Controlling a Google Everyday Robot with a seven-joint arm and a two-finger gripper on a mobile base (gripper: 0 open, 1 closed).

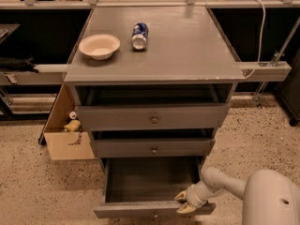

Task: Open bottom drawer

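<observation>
Looking down the grey cabinet (187,50), we find the bottom drawer (145,182) standing pulled out toward 6 o'clock, below the other two drawers. Our gripper (183,203) sits at the right end of the drawer's front panel, its two tan fingers spread apart, one above the other. From the gripper, the drawer's open well lies toward 10 o'clock.

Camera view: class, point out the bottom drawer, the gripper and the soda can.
bottom drawer (136,209): camera view, its front panel.
gripper (183,203): camera view, its tip at the drawer's front rim.
soda can (139,35): camera view, its blue side.
</observation>
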